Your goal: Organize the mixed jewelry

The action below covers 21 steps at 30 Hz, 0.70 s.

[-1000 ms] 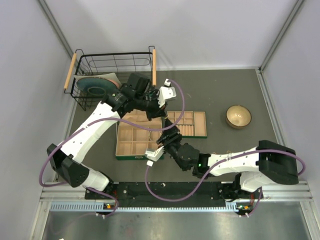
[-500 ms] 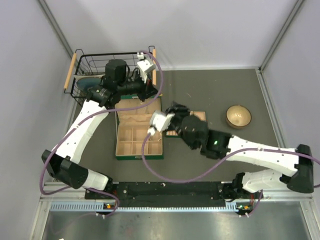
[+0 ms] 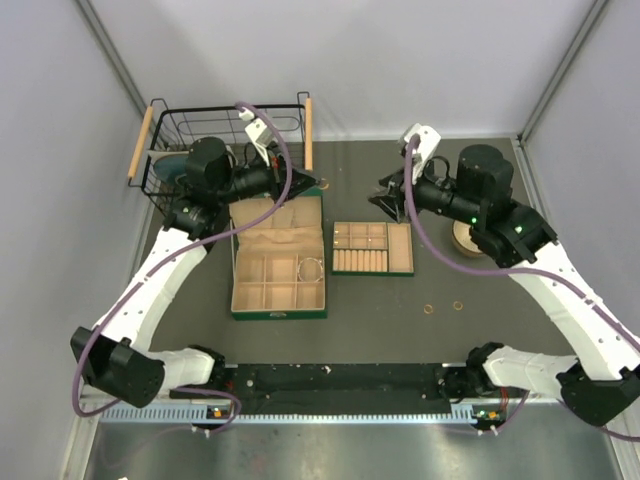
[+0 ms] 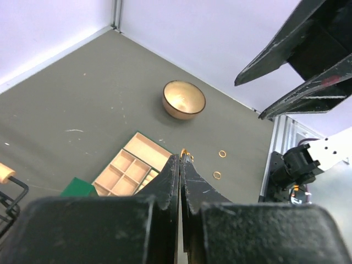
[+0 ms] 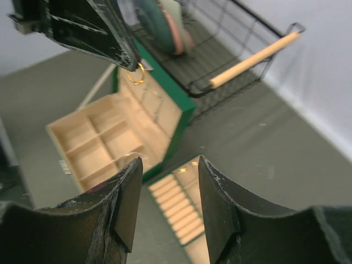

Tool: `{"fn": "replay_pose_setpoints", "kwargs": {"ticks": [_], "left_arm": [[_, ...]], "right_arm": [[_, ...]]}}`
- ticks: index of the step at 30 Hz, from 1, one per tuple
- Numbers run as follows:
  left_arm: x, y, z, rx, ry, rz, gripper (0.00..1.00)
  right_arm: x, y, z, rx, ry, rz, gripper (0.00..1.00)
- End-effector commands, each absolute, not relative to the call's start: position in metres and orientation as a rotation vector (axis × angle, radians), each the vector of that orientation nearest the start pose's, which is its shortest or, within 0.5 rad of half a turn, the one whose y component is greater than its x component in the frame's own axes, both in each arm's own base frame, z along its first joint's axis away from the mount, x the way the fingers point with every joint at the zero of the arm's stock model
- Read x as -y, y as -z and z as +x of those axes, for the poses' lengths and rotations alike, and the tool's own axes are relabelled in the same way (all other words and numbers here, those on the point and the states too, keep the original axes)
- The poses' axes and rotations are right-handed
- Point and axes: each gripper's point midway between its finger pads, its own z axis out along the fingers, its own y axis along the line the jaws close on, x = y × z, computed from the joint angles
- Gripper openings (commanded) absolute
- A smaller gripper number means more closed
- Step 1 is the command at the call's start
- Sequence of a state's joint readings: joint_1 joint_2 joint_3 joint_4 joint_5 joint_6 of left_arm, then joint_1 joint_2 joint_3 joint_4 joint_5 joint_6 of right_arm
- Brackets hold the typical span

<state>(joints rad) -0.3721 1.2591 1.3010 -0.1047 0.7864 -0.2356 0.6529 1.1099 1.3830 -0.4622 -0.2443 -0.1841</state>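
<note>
1. The left gripper (image 4: pixel 180 159) is hovering above the table (image 3: pixel 360 330). Its jaws are pressing together on a small gold ring (image 4: pixel 185 152), pinched at their very tips.
2. The right gripper (image 5: pixel 168 165) is hanging in the air facing the left one. Its jaws are standing apart with nothing between them.
3. A second gold ring (image 3: pixel 428 309) and a third gold ring (image 3: pixel 458 305) are lying loose on the dark table, near each other and toward the front right.
4. A thin silver bracelet hoop (image 3: pixel 311 268) is lying in a right-hand compartment of the open green box (image 3: pixel 278 314).
5. A beige divided tray (image 3: pixel 372 248) is sitting just right of the box.
6. A round tan bowl (image 4: pixel 183 99) is sitting farther right, partly hidden in the overhead view by the right arm.
7. A black wire basket (image 3: pixel 225 128) is standing in the back left corner.
</note>
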Motion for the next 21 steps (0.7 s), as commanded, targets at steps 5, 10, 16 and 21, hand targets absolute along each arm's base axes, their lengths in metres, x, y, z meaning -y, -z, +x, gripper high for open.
{"fn": "replay_pose_setpoints", "kwargs": {"ticks": [5, 10, 16, 21], "left_arm": [[0.263, -0.402, 0.281, -1.476, 1.296, 0.629, 0.0], [0.265, -0.401, 0.277, -1.467, 1.371, 0.586, 0.0], [0.266, -0.401, 0.27, -1.43, 1.461, 0.546, 0.0], [0.265, -0.401, 0.265, -1.406, 1.509, 0.513, 0.0]], "right_arm": [[-0.278, -0.395, 0.217, -1.52, -1.133, -0.959, 0.46], [-0.284, -0.394, 0.218, -1.505, -1.224, -0.955, 0.48], [-0.289, -0.399, 0.226, -1.479, -1.303, -0.908, 0.48], [-0.294, -0.396, 0.236, -1.486, -1.317, -0.877, 0.47]]}}
